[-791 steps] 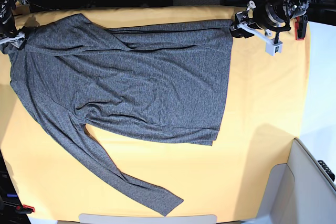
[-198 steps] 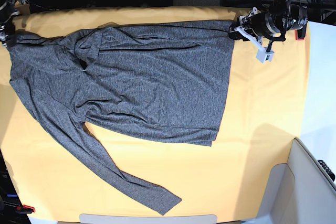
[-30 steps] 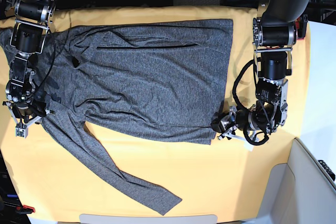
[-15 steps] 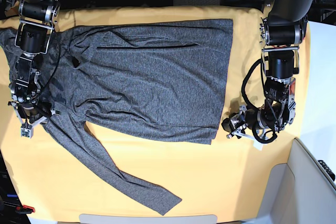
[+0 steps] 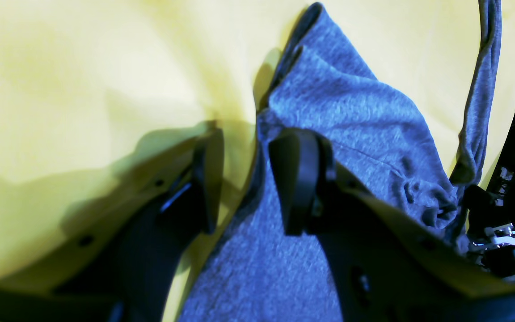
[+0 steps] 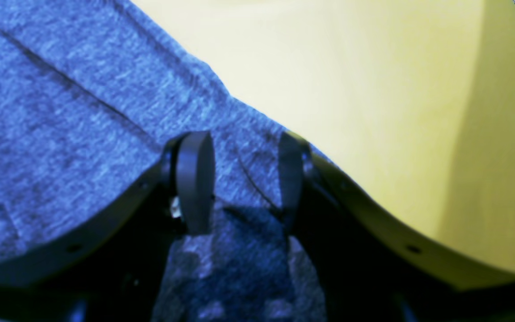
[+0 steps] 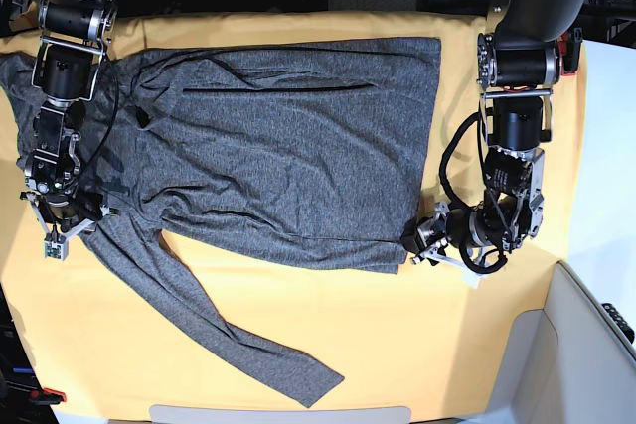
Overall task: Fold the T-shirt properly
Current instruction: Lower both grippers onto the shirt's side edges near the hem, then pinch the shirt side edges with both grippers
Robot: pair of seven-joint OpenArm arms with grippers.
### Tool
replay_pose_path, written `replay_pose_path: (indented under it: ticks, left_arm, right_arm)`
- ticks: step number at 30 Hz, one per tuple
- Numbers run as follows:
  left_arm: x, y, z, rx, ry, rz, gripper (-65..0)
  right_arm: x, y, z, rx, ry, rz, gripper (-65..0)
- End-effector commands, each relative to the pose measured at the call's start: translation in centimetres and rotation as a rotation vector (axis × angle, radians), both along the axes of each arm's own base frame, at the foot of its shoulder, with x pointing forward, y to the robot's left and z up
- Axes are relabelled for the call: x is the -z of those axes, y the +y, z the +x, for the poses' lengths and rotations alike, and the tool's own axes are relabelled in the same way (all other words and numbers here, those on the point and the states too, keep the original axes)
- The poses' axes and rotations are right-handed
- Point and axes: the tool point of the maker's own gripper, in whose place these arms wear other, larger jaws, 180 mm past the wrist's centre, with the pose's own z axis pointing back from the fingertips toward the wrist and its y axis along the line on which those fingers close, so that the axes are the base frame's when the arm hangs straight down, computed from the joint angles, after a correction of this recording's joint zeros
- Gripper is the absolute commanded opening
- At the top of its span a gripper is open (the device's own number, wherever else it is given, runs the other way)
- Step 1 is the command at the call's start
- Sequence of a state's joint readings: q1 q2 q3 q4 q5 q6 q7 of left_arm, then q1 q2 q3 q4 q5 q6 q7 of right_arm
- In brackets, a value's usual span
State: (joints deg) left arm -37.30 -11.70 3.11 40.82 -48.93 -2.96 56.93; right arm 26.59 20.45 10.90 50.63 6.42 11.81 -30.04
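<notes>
The charcoal-grey T-shirt (image 7: 278, 156) lies spread flat on the yellow cloth (image 7: 477, 345), one long sleeve trailing to the front. My left gripper (image 7: 415, 242) sits at the hem's lower corner. In the left wrist view it (image 5: 251, 179) stands open astride the shirt's edge (image 5: 351, 112), one finger on the cloth and the other on the fabric. My right gripper (image 7: 55, 237) is at the shoulder end, where the sleeve leaves the body. In the right wrist view it (image 6: 242, 179) is open, with flat shirt fabric (image 6: 61, 112) under the gap.
The yellow cloth covers the table. A white surface (image 7: 606, 146) borders it on the right, with a pale box edge (image 7: 586, 345) at the front right. A red clamp (image 7: 50, 394) grips the front left corner. Dark equipment lines the back.
The left gripper came forward from the shirt's back edge to the hem corner. The right gripper came forward to the shoulder end. The shirt lies as before.
</notes>
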Motion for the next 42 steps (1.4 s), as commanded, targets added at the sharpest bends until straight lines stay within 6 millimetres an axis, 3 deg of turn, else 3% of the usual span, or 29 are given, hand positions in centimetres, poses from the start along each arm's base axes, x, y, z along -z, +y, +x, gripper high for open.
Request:
replay_pose_path:
  ticks: [1, 7, 15, 24, 28, 35, 39, 42]
  left_arm:
    - [-1.3, -0.6, 0.9, 0.03, -0.032, -0.004, -43.6]
    - [-1.4, -0.8, 0.9, 0.043, -0.042, -0.007, -43.6]
    - [-1.6, -3.0, 0.9, 0.067, -0.045, -0.039, -43.6]
    - [-3.6, -3.2, 1.8, 0.085, -0.11, -0.028, -44.5]
    - [-3.5, -3.2, 1.7, 0.085, -0.108, -0.028, -51.4]
    - [-3.4, -2.9, 1.7, 0.08, -0.107, -0.024, -55.7]
    - [-3.3, -2.6, 1.9, 0.065, -0.116, -0.016, -61.4]
    - [-2.0, -2.4, 1.2, 0.044, -0.105, -0.012, -64.4]
  right_arm:
    - [-2.3, -0.9, 1.2, 0.004, -0.058, -0.021, -40.7]
    - [-1.7, -0.2, 1.0, -0.001, -0.052, -0.01, -40.7]
    - [-1.6, 0.0, 1.1, -0.003, -0.052, -0.006, -40.7]
    - [-0.7, 0.6, 0.6, -0.007, -0.035, 0.004, -40.7]
    - [-0.5, 0.6, 0.5, -0.007, -0.032, 0.004, -40.7]
    - [-0.5, 0.6, 0.5, -0.007, -0.032, 0.004, -40.7]
    - [-0.5, 0.6, 0.5, -0.007, -0.032, 0.004, -40.7]
    - [-0.5, 0.6, 0.4, -0.006, -0.031, 0.005, -40.7]
